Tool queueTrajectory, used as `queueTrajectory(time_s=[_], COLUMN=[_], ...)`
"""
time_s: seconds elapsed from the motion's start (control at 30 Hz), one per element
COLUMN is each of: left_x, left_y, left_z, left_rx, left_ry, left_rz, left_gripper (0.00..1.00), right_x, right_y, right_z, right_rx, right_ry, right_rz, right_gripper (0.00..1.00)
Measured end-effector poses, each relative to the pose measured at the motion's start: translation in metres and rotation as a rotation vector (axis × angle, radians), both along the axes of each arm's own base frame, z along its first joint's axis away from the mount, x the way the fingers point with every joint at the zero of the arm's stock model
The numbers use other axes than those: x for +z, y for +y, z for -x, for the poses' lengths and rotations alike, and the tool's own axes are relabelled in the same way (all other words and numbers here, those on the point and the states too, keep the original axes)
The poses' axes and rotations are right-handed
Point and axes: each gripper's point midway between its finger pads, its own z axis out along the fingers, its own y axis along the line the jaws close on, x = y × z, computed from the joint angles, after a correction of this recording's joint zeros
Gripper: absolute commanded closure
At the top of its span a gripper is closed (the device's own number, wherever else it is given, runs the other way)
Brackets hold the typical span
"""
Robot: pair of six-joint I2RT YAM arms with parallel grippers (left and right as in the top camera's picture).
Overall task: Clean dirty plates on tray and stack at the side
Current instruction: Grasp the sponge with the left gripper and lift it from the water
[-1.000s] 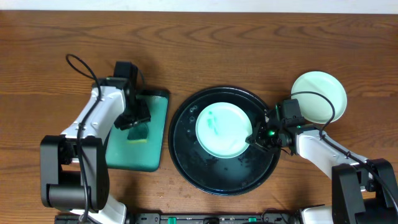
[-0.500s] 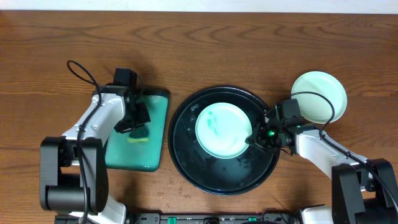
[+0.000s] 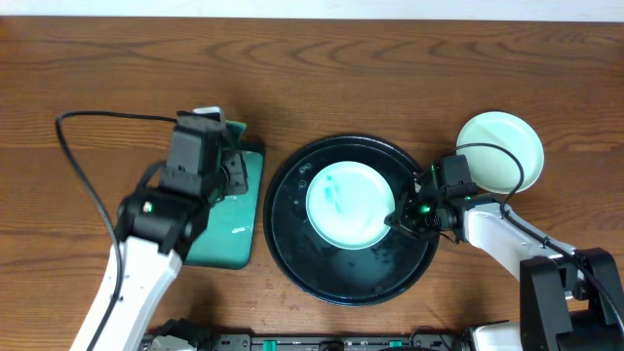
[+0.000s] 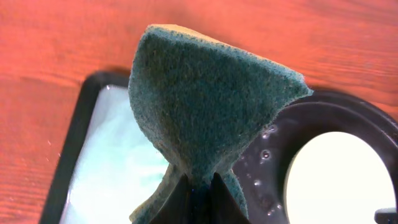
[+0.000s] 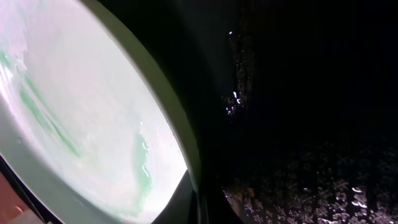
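A pale mint plate [image 3: 349, 203] with teal-green smears lies in the round black tray [image 3: 292, 244]. My right gripper [image 3: 398, 216] is shut on the plate's right rim; in the right wrist view its fingers [image 5: 196, 205] clamp the rim of the smeared plate [image 5: 81, 112] above the wet tray base [image 5: 298, 124]. My left gripper [image 3: 232, 174] is raised over the teal-green tray and is shut on a green sponge [image 4: 205, 106], pinched between the fingertips [image 4: 199, 193]. A clean pale plate [image 3: 499, 151] sits on the tabletop at the right.
The teal-green rectangular tray [image 3: 229, 239] lies left of the black tray, and it also shows wet in the left wrist view [image 4: 106, 168]. The left arm's cable loops over the table at the far left [image 3: 73, 146]. Wood tabletop [image 3: 390, 78] stretches across the back.
My left arm has lifted the sponge off the teal-green tray and risen high above it. The right gripper and the plate have not moved.
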Motion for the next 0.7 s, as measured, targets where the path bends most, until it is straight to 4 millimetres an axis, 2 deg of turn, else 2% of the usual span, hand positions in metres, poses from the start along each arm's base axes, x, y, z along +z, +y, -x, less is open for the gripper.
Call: queueTrajectory(time_s=[0.13,0.27,0.53,0.7], left_x=[0.01,0.002,-0.064,-0.102], left_y=[-0.01,-0.019,-0.024,-0.04], left_z=[0.006,0.006,-0.003,-0.005], left_rx=[-0.033,-0.051,-0.021,-0.037], left_ry=[-0.044,-0.023,0.188,0.309], left_rz=[-0.029,-0.053,-0.115,-0.072], left_gripper=[0.93,0.93,0.93,0.93], right_x=[0.0,0.0,-0.001,-0.001], right_y=[0.0,0.0,0.004,0.006], right_z=[0.0,0.002,0.022,0.035], right_rx=[0.01,0.038,0.096,0.117], right_ry=[-0.006,-0.01,0.053,0.104], right_rz=[0.002,0.008,-0.003,-0.013], right_gripper=[0.99,0.98,0.99,0.98])
